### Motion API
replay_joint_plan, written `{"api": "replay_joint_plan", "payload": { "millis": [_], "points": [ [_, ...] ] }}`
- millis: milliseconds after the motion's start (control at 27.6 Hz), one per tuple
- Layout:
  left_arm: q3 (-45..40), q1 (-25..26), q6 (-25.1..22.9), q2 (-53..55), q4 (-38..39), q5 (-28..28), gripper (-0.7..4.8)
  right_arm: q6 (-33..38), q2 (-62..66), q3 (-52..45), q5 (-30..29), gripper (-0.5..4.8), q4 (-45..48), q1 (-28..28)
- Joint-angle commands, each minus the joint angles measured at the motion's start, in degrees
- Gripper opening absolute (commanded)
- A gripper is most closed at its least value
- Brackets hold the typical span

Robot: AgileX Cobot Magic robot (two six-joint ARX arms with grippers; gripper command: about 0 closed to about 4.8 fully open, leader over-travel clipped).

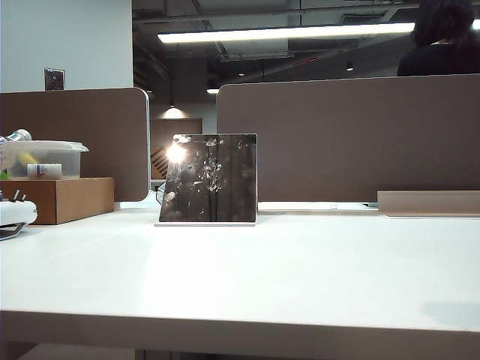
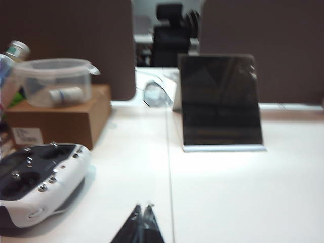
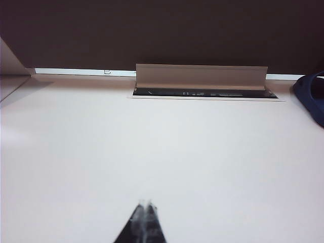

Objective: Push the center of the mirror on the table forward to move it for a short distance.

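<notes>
The mirror (image 1: pixel 210 178) is a dark, smudged square panel leaning back on a thin white base, standing toward the back of the white table (image 1: pixel 247 270). The left wrist view shows the mirror (image 2: pixel 220 101) well ahead of my left gripper (image 2: pixel 143 205), whose fingers are pressed together and hold nothing. My right gripper (image 3: pixel 146 202) is also shut and empty, hovering over bare table (image 3: pixel 167 147) with no mirror in its view. Neither gripper appears in the exterior view.
A brown cardboard box (image 1: pixel 64 199) with a clear plastic container (image 1: pixel 41 159) on top stands at the left. A white controller (image 2: pixel 38 182) lies near the left gripper. Brown partitions (image 1: pixel 352 139) line the back, with a cable tray flap (image 3: pixel 200 77) at the right.
</notes>
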State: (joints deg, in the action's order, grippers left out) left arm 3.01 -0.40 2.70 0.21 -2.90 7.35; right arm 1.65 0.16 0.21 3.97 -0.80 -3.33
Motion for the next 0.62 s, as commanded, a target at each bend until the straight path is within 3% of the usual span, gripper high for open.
{"api": "replay_joint_plan", "payload": {
  "millis": [36, 290, 615],
  "points": [
    [-2.62, 1.44, 0.15, -0.04, -3.41, -1.31, -0.04, 0.02, 0.04, -0.24, 0.17, -0.05, 0.81, 0.02],
    [-2.62, 1.55, -3.28, -0.04, -0.22, 1.05, -0.04, 0.02, 0.04, -0.24, 0.17, -0.05, 0.81, 0.02],
    [-2.62, 1.38, -2.71, -0.04, -0.44, -0.26, -0.04, 0.02, 0.04, -0.24, 0.17, -0.05, 0.79, 0.02]
  ]
}}
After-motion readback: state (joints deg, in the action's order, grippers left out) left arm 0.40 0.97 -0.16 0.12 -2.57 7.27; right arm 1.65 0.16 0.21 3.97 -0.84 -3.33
